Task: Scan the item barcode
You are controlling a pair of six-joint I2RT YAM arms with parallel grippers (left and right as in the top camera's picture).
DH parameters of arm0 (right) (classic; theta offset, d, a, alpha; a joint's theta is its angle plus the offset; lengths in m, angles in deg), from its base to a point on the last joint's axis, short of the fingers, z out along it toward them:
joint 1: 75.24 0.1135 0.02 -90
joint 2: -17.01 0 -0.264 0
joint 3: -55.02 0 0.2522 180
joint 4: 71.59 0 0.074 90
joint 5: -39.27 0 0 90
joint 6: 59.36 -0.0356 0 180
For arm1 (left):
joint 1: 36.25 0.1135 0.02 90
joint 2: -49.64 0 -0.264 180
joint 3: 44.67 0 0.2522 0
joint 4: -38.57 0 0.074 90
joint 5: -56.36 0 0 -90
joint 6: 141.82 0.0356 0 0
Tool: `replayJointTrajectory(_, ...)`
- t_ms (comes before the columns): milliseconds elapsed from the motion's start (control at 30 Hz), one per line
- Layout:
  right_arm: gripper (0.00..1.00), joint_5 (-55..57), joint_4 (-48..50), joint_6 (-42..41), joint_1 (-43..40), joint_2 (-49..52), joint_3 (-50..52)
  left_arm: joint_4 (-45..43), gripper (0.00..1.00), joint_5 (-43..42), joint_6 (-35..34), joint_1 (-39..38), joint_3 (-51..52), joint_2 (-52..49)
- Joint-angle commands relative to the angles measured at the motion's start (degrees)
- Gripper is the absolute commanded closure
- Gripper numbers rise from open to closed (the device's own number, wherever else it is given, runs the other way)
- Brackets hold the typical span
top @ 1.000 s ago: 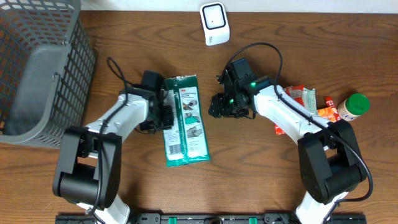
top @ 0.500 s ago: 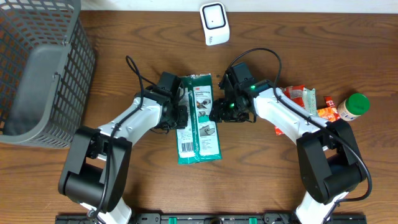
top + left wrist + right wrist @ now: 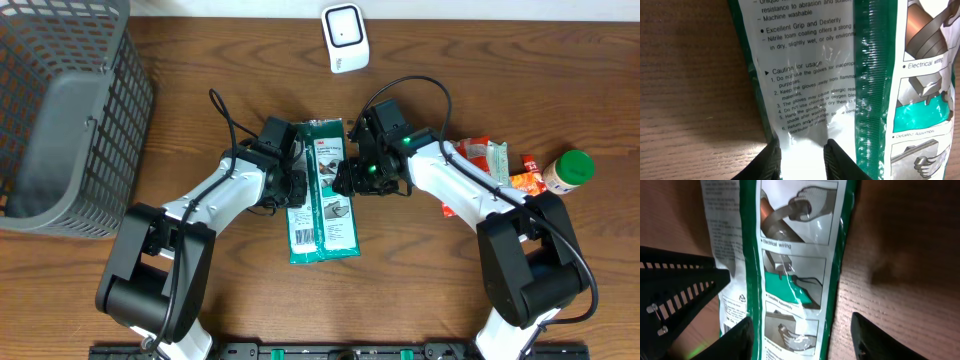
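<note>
The item is a flat green-and-white glove package [image 3: 322,200] lying lengthwise on the wooden table below the white scanner [image 3: 345,38]. A small barcode [image 3: 301,238] shows near its lower left corner. My left gripper [image 3: 293,187] holds the package's left edge; the left wrist view has white film [image 3: 840,75] pinched between the black fingertips of the gripper [image 3: 802,160]. My right gripper [image 3: 345,180] hovers at the package's right edge. In the right wrist view, that gripper [image 3: 802,335] is open, its fingers astride the picture panel [image 3: 790,255].
A grey wire basket [image 3: 60,110] fills the far left. Red and white packets [image 3: 490,165] and a green-lidded bottle [image 3: 567,171] lie at the right. The left arm's black link [image 3: 675,290] sits close beside the package.
The left gripper has pulled the package to the right, toward the table's middle under the scanner. The right gripper now sits over its right edge and has opened a little wider.
</note>
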Motion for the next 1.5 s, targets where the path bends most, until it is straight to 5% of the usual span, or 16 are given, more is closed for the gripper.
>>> replayJointTrajectory(0, 0.39, -0.72, -1.42, 0.72, 0.50, 0.48, 0.39, 0.07, 0.70, 0.76, -0.24, -0.07, 0.63, -0.98)
replayJointTrajectory(567, 0.36, -2.82, -1.03, 5.09, -0.20, 0.48, 3.43, 0.24, 0.70, 0.76, -0.24, -0.13, 0.63, -0.98)
replayJointTrajectory(1067, 0.48, -15.23, 26.23, -3.96, 0.17, 0.48, 19.17, 0.04, 0.70, 0.76, -0.24, -0.13, 0.74, -1.03)
replayJointTrajectory(1467, 0.59, -15.32, 30.64, -4.94, 1.03, 0.48, 21.07, -0.15, 0.71, 0.79, -0.22, -0.13, 0.79, -1.05)
